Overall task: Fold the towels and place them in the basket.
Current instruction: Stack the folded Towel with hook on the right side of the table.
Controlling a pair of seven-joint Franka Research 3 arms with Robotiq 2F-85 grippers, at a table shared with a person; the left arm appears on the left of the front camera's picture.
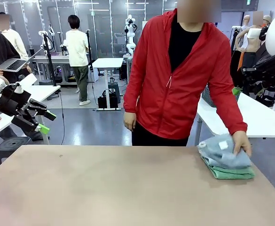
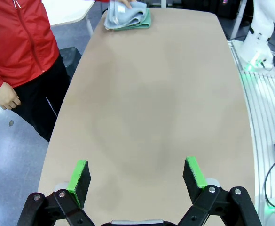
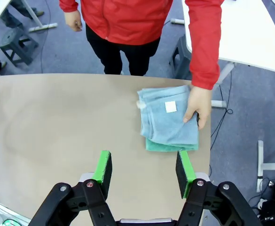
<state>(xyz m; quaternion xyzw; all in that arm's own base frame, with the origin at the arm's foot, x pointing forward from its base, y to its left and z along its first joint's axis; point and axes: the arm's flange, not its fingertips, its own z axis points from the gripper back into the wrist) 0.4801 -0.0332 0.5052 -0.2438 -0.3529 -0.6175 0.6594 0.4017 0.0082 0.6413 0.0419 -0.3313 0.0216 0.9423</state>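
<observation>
Where a hand (image 3: 198,107) presses, soft terry towels (image 3: 169,117) (folded, stacked rectangles).

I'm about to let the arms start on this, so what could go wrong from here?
1. The person's hand rests on the towels; a robot hand coming in now could hit it.
2. The blue-grey towel lies on the green one, so a grab may lift both or drag the pile.
3. The pile sits near the table's far right edge and could be pushed off.
The right hand and left hand are open, away from the pile.
</observation>
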